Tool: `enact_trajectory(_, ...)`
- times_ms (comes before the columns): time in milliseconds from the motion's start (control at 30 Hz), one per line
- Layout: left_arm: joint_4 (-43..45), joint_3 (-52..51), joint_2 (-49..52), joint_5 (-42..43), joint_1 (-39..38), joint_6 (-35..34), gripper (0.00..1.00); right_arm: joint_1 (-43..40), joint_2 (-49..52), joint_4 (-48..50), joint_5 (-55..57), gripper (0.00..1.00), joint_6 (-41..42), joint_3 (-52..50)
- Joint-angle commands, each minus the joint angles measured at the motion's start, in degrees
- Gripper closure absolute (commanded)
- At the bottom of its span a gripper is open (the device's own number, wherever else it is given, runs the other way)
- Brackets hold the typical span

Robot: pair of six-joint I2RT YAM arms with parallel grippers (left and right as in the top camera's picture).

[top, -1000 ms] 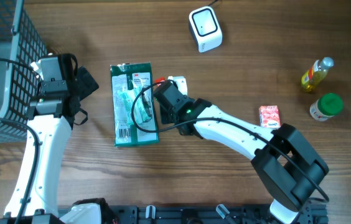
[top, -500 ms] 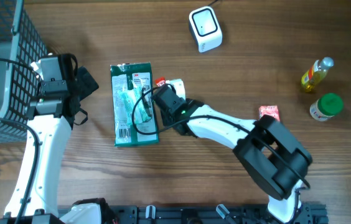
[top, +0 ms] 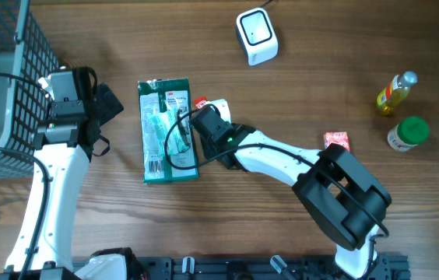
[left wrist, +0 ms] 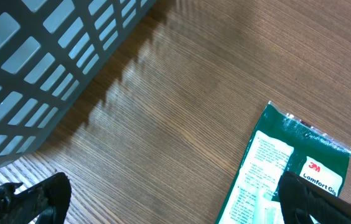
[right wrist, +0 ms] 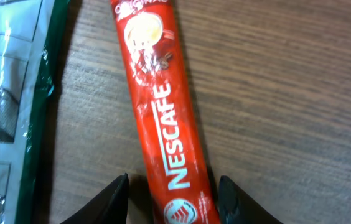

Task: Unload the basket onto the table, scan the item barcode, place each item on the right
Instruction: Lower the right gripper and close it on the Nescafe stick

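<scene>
right fingers (right wrist: 110, 202): standing part open, straddling one end of the red nescafe stick (right wrist: 163, 118), gripping nothing | left fingers (left wrist: 32, 199): gaping wide, empty | step: setting up the pick | next: pinching the stick's narrow sides squarely, then lifting toward the far white scanner (top: 256, 36) | stick: lying flat on the table (right wrist: 275, 93), just right of the green pack (top: 165, 132), logo facing up, no barcode showing

Gaping pincer (left wrist: 172, 204), green packet (left wrist: 269, 168), basket (left wrist: 15, 79)
</scene>
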Motion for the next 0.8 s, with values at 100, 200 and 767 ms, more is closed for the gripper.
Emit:
enact_trajectory(100, 0.0, 0.5, -0.3, -0.8, 0.3, 0.7, 0.00, 0.0, -1.6, -1.8, -2.9, 0.56, -0.2, -0.1)
enact_trajectory(200, 0.0, 0.5, -0.3, -0.7, 0.3, 0.7, 0.00, 0.0, -1.6, -2.1, -2.9, 0.59, -0.1, -0.1)
enact_trajectory(767, 0.0, 0.5, -0.3, -0.7, 0.3, 0.7, 0.00, 0.0, -10.1, 0.8, -17.6, 0.96, -4.9, 0.5)
